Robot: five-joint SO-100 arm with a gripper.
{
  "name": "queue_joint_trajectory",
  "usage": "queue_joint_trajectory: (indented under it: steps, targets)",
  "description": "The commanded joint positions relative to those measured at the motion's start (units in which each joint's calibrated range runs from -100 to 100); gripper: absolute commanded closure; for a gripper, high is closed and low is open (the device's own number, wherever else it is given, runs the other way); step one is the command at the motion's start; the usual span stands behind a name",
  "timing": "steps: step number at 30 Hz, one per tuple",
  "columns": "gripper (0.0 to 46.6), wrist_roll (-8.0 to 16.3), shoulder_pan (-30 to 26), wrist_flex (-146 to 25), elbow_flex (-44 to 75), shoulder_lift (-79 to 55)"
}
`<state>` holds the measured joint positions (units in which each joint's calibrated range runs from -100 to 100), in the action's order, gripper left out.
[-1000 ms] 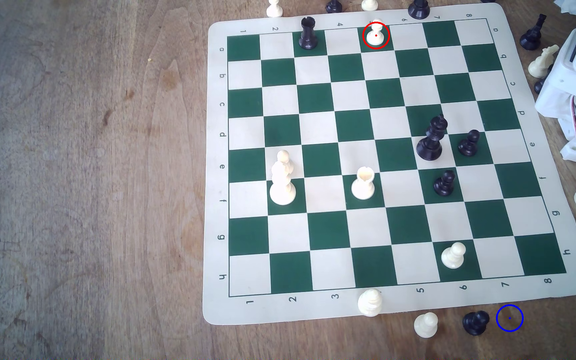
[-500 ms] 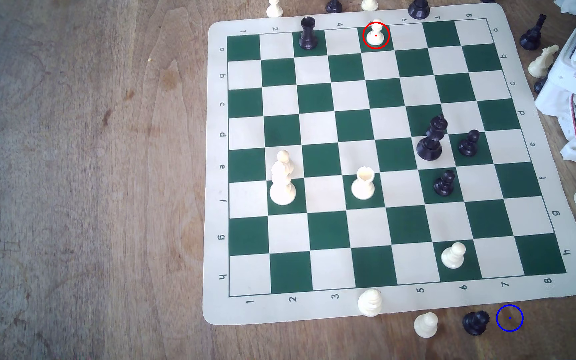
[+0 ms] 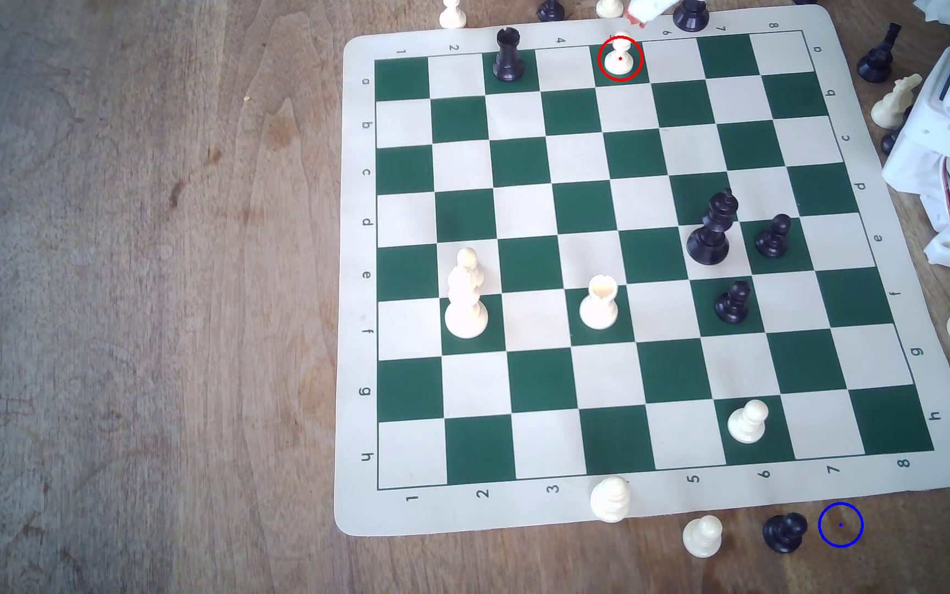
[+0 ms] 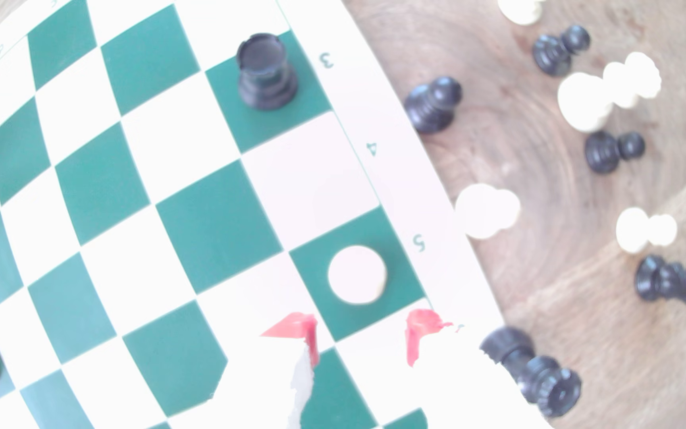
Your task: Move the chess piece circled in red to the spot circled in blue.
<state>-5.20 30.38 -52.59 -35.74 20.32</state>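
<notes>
The white pawn (image 3: 619, 57) stands upright on a green square in the board's (image 3: 355, 285) top row, upper middle of the exterior view, inside the red ring. In the wrist view it (image 4: 357, 274) sits free just ahead of the gripper (image 4: 361, 330), whose red-tipped fingers (image 4: 306, 330) are spread apart, grasping nothing. The blue circle (image 3: 840, 524) marks bare wood at lower right, just beside a black pawn (image 3: 784, 531).
</notes>
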Motion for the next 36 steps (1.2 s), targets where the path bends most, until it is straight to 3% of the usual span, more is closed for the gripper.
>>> queue_joint_trajectory:
  steps: [1,36]
  targets:
    - [35.1,-0.24,-0.62,3.45,2.29,-0.96]
    - [35.3,-1.51,0.24,13.11,-5.24,-9.54]
